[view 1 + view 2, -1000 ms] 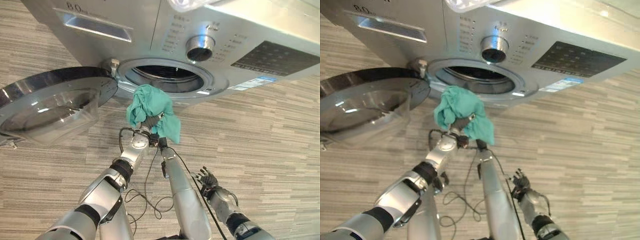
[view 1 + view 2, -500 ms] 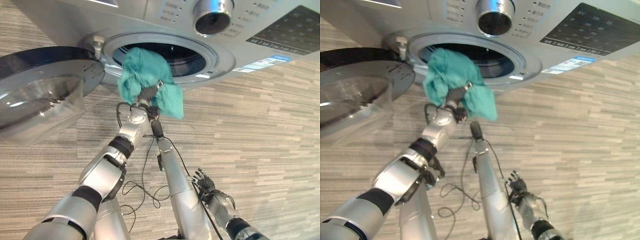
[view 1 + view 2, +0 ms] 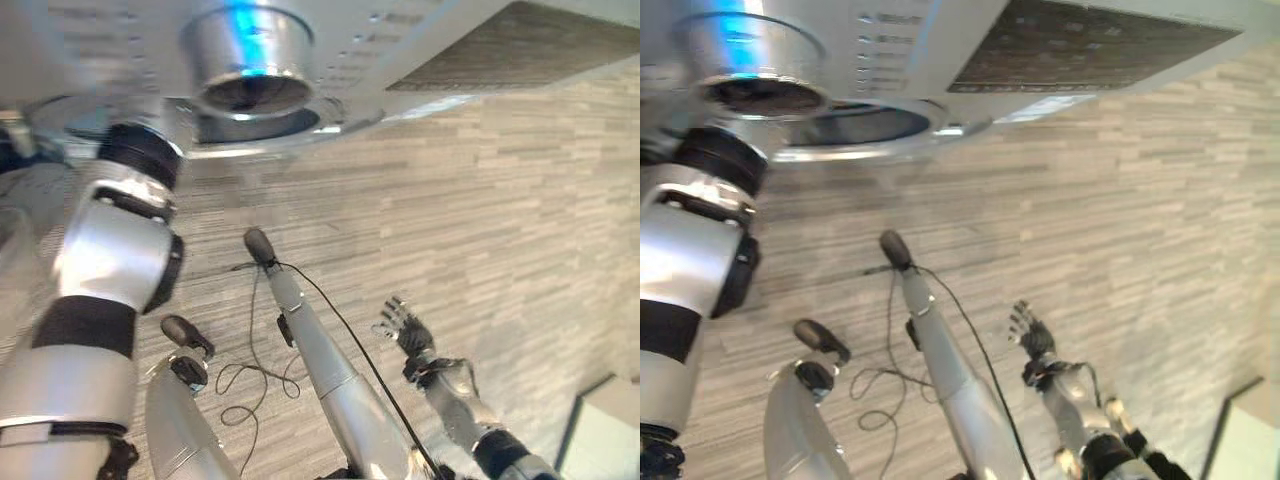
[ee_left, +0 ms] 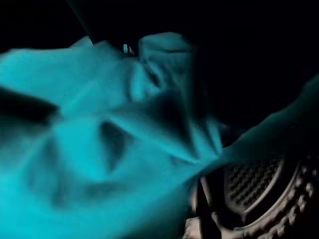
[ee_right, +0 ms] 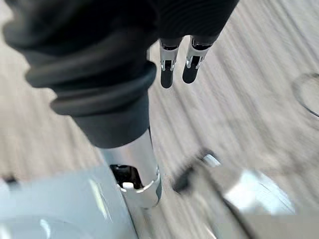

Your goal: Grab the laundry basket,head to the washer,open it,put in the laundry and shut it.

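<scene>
Right hand (image 3: 408, 333) hangs low, fingers relaxed and empty. Left arm, outside the washer (image 3: 300, 40) a second ago, now reaches into the drum; teal cloth (image 4: 99, 134) is still in its grip, so loading looks underway

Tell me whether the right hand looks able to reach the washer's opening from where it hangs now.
Probably not without moving: the right hand hangs low over the floor, fingers relaxed, well away from the washer's opening, and the left arm already reaches into it.
</scene>
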{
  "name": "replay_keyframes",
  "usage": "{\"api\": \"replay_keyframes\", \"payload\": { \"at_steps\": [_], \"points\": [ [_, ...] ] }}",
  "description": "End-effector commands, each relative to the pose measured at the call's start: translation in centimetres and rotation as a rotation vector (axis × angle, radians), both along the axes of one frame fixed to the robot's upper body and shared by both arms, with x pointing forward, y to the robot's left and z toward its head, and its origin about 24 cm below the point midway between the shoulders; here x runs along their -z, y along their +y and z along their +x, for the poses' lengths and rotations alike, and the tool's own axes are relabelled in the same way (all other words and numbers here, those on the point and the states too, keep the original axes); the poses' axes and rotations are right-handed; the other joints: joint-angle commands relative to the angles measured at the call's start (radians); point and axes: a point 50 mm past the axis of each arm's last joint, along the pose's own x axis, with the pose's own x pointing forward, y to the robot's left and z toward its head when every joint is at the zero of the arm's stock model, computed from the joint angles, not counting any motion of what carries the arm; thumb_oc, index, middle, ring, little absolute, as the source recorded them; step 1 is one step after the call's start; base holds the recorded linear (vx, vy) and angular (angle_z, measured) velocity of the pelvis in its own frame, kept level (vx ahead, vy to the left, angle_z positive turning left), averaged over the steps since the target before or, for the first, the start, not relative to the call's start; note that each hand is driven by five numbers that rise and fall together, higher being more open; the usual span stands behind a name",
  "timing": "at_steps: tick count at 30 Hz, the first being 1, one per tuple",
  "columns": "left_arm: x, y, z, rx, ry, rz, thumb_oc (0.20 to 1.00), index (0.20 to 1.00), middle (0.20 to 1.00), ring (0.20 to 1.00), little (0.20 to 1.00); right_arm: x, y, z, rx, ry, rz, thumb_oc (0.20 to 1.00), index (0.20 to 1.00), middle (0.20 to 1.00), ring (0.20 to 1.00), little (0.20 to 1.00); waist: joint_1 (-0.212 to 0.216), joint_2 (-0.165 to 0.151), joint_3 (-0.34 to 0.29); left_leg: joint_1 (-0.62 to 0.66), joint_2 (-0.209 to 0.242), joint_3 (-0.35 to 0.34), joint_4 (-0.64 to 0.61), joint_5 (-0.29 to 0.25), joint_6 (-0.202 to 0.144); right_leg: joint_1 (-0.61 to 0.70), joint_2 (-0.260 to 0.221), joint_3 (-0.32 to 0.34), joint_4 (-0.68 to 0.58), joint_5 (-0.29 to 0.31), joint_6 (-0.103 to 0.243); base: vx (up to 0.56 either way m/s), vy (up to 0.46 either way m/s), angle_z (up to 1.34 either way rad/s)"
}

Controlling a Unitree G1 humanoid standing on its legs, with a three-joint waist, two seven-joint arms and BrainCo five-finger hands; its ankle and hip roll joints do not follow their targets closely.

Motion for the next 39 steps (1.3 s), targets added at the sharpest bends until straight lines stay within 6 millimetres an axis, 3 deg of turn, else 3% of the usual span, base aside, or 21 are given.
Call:
{"api": "replay_keyframes", "payload": {
  "at_steps": [1,2,4,6,12,14,17,21,22,25,26,28,29,32,39],
  "points": [
    [-0.7,1.3,0.1,-0.005,0.085,0.119,1.000,1.000,1.000,1.000,1.000,2.5,-2.8,-2.7,0.067,0.117,-0.108,1.000,1.000,1.000,1.000,1.000,0.017,0.053,-0.070,0.151,0.047,-0.150,-0.121,-0.015,0.015,0.008,-0.058,-0.091,0.046,-0.159,0.051,0.03,-0.009,0.15],
    [1.2,2.3,0.9,-0.008,0.191,0.117,1.000,1.000,1.000,1.000,1.000,2.9,-3.1,-2.9,0.065,0.149,-0.131,1.000,1.000,1.000,1.000,1.000,0.021,0.057,-0.074,0.159,0.045,-0.146,-0.133,-0.011,0.013,0.012,-0.060,-0.092,0.043,-0.157,0.052,0.03,0.011,0.15],
    [2.6,1.8,1.6,0.028,0.247,0.122,1.000,1.000,1.000,1.000,1.000,3.9,-3.6,-3.6,0.090,0.217,-0.143,1.000,1.000,1.000,1.000,1.000,0.027,0.066,-0.077,0.168,0.035,-0.153,-0.152,-0.001,0.007,0.021,-0.071,-0.099,0.035,-0.153,0.051,0.01,-0.005,0.11],
    [5.1,2.6,2.2,-0.001,0.352,0.178,1.000,1.000,1.000,1.000,1.000,4.6,-3.8,-4.4,0.080,0.261,-0.153,1.000,1.000,1.000,1.000,1.000,0.029,0.069,-0.081,0.168,0.030,-0.159,-0.159,0.006,0.000,0.026,-0.078,-0.104,0.028,-0.148,0.051,-0.01,-0.005,0.11],
    [7.5,2.0,2.9,-0.080,0.463,0.343,1.000,1.000,1.000,1.000,1.000,5.8,-3.6,-5.3,0.062,0.320,-0.149,1.000,1.000,1.000,1.000,1.000,0.024,0.058,-0.086,0.164,0.024,-0.177,-0.173,0.027,-0.016,0.045,-0.089,-0.119,0.004,-0.131,0.046,-0.02,-0.009,0.15],
    [8.2,1.4,3.1,-0.136,0.504,0.507,1.000,1.000,1.000,1.000,1.000,6.0,-3.2,-5.4,0.046,0.325,-0.148,1.000,1.000,1.000,1.000,1.000,0.022,0.051,-0.087,0.166,0.023,-0.183,-0.178,0.035,-0.020,0.060,-0.093,-0.124,-0.009,-0.122,0.044,-0.04,-0.009,0.06],
    [7.7,-1.6,3.2,-0.250,0.435,0.830,1.000,1.000,1.000,1.000,1.000,5.9,-3.5,-5.2,0.037,0.317,-0.159,1.000,1.000,1.000,1.000,1.000,0.026,0.044,-0.078,0.176,0.009,-0.187,-0.186,0.047,-0.023,0.091,-0.109,-0.129,-0.029,-0.107,0.042,-0.05,0.004,0.07],
    [9.7,-6.0,3.6,-0.274,0.405,1.115,1.000,1.000,1.000,1.000,1.000,5.6,-3.8,-4.8,0.026,0.296,-0.171,1.000,1.000,1.000,1.000,1.000,0.032,0.043,-0.057,0.205,-0.019,-0.191,-0.212,0.064,-0.030,0.145,-0.135,-0.140,-0.062,-0.095,0.043,-0.04,0.021,0.26],
    [10.7,-6.9,3.7,-0.310,0.415,1.300,1.000,1.000,1.000,1.000,1.000,5.8,-4.2,-4.9,0.021,0.313,-0.189,1.000,1.000,1.000,1.000,1.000,0.034,0.044,-0.056,0.216,-0.031,-0.193,-0.222,0.070,-0.032,0.169,-0.142,-0.142,-0.080,-0.087,0.045,-0.04,0.066,0.36],
    [11.4,-7.3,3.8,-0.327,0.421,1.437,1.000,1.000,1.000,1.000,1.000,6.2,-4.6,-5.3,0.027,0.345,-0.199,1.000,1.000,1.000,1.000,1.000,0.037,0.046,-0.054,0.231,-0.038,-0.194,-0.232,0.074,-0.034,0.189,-0.148,-0.144,-0.090,-0.084,0.047,-0.02,0.055,0.17],
    [12.4,-8.2,3.7,-0.312,0.417,1.572,1.000,1.000,1.000,1.000,1.000,6.6,-5.2,-5.9,0.024,0.381,-0.223,1.000,1.000,1.000,1.000,1.000,0.038,0.051,-0.055,0.242,-0.046,-0.193,-0.238,0.077,-0.034,0.211,-0.152,-0.143,-0.100,-0.081,0.049,-0.01,0.067,0.00],
    [12.5,-8.6,3.6,-0.305,0.397,1.604,1.000,1.000,1.000,1.000,1.000,6.7,-5.5,-6.0,0.029,0.392,-0.229,1.000,1.000,1.000,1.000,1.000,0.040,0.053,-0.055,0.249,-0.050,-0.192,-0.240,0.077,-0.034,0.220,-0.155,-0.144,-0.104,-0.081,0.050,-0.01,0.056,0.00],
    [12.3,-10.3,3.3,-0.258,0.343,1.644,1.000,1.000,1.000,1.000,1.000,7.0,-6.0,-6.6,0.039,0.425,-0.237,1.000,1.000,1.000,1.000,1.000,0.045,0.059,-0.053,0.258,-0.055,-0.195,-0.243,0.079,-0.034,0.238,-0.163,-0.147,-0.111,-0.082,0.051,0.00,0.000,0.00],
    [11.8,-12.0,2.6,-0.188,0.260,1.639,1.000,1.000,1.000,1.000,1.000,7.5,-6.7,-7.6,0.046,0.466,-0.236,1.000,1.000,1.000,1.000,1.000,0.060,0.067,-0.056,0.263,-0.060,-0.204,-0.249,0.086,-0.036,0.254,-0.170,-0.155,-0.111,-0.087,0.053,-0.01,0.000,0.04],
    [12.1,-11.6,2.3,-0.164,0.234,1.604,1.000,1.000,1.000,1.000,1.000,7.8,-7.3,-8.1,0.066,0.497,-0.236,1.000,1.000,1.000,1.000,1.000,0.077,0.077,-0.057,0.262,-0.062,-0.213,-0.240,0.088,-0.035,0.266,-0.174,-0.164,-0.101,-0.093,0.052,0.00,0.000,0.01]
  ]
}}
